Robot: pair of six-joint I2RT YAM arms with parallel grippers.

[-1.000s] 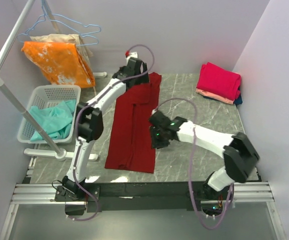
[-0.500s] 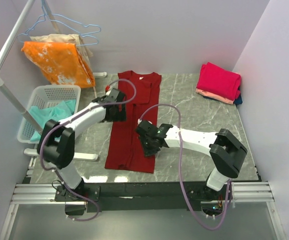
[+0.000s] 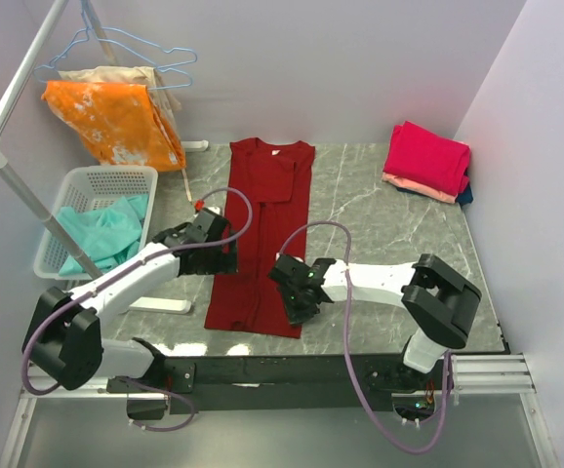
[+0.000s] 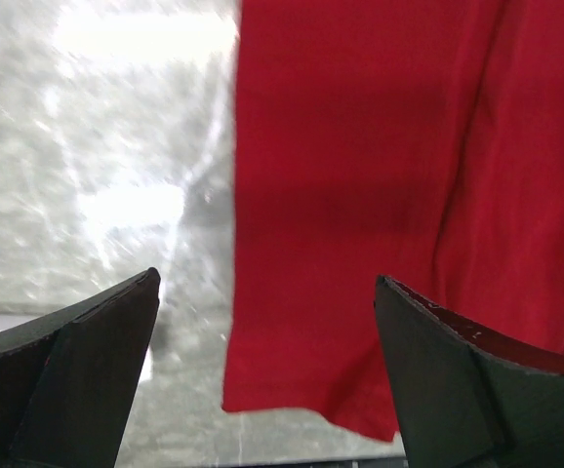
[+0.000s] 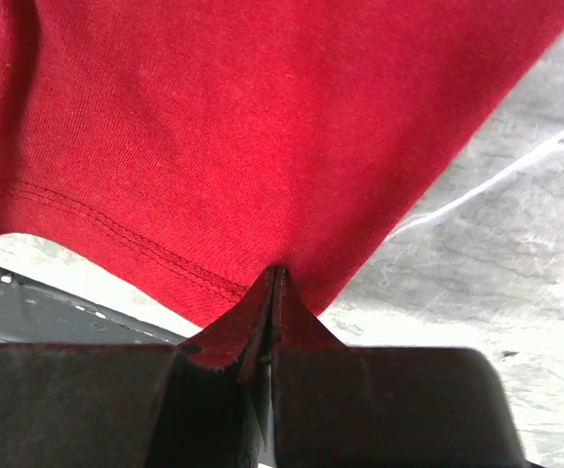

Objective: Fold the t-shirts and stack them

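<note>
You see the maroon t-shirt (image 3: 262, 234) lying flat on the bench (image 3: 380, 205) as a long narrow strip, a little left of the middle. Its collar points to the far side and its hem is at the near edge. A lengthwise crease runs along it.

Your right hand (image 3: 297, 304) is at the near right corner of this shirt. In the right wrist view its fingers are pressed together (image 5: 274, 278), and the stitched hem is pinched between them, so the cloth rises a little into the grip.

Your left hand (image 3: 223, 253) is at the left edge of the same shirt, about halfway along it. In the left wrist view its fingers stand wide apart (image 4: 264, 281) and hold nothing. The shirt's left edge and near left corner show between them, with bare bench on the left.

At the far right corner of the bench there is a stack of folded shirts (image 3: 426, 156). A bright pink one is on top, a peach one is under it, and a dark blue edge shows at the right side.

To the left of the bench, a white basket (image 3: 87, 180) holds a crumpled teal shirt (image 3: 101, 239). Behind it, an orange cloth (image 3: 116, 117) hangs on a rack (image 3: 9, 180).
</note>
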